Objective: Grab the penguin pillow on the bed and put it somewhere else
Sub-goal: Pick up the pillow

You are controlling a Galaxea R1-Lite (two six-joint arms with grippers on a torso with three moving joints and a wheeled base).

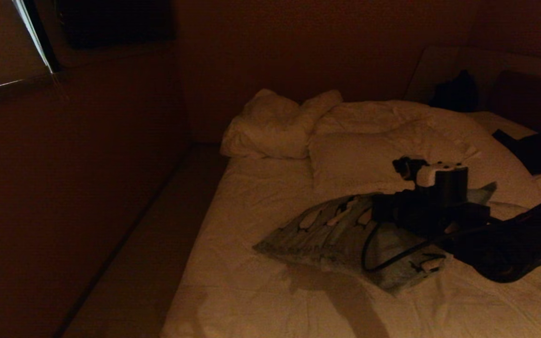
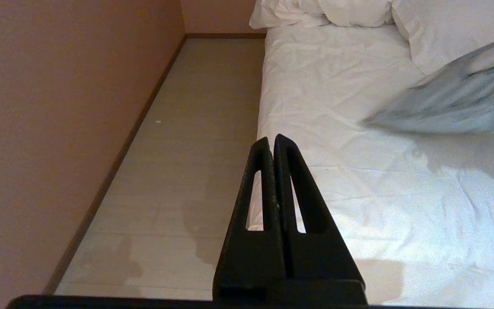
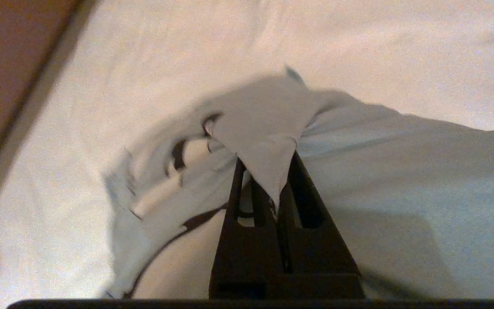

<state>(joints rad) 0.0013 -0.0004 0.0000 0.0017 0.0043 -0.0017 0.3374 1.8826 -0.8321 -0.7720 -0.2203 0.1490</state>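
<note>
Firmly pinched in right gripper (image 3: 272, 180), penguin pillow (image 3: 358, 163), above bed (image 3: 358, 51)

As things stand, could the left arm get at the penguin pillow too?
Probably not without moving first. The left gripper is shut, out over the bed's edge by the floor, with bare sheet before the penguin pillow, which the right gripper holds pinched by a fold.
</note>
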